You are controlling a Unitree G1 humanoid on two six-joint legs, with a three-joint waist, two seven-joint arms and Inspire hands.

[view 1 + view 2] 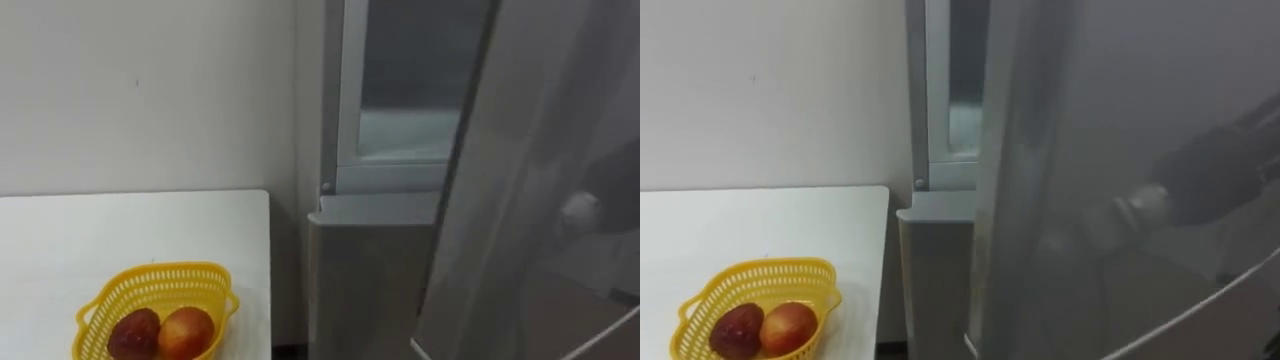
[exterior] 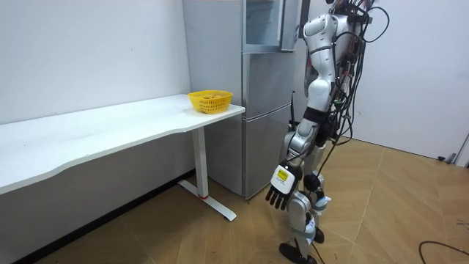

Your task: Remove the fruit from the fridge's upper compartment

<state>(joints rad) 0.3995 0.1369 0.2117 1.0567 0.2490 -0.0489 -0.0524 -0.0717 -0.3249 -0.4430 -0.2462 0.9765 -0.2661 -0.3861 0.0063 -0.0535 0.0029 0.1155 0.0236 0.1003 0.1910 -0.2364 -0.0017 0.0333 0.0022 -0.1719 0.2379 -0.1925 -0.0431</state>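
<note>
Robot is standing right up at the fridge (image 2: pixel 267 110), just past the end of the white bench (image 1: pixel 100 235). The upper door (image 1: pixel 520 180) stands open across the right of the eye views. Beside it the upper compartment (image 1: pixel 400 100) shows pale, and I can't make out its contents. Left hand (image 2: pixel 282 192) hangs by the thigh, fingers relaxed, holding nothing. A dim dark shape on the door may be the right hand (image 1: pixel 590 200); its grip is unreadable. On the bench, a yellow basket (image 1: pixel 160 283) holds two reddish fruits (image 1: pixel 186 332).
</note>
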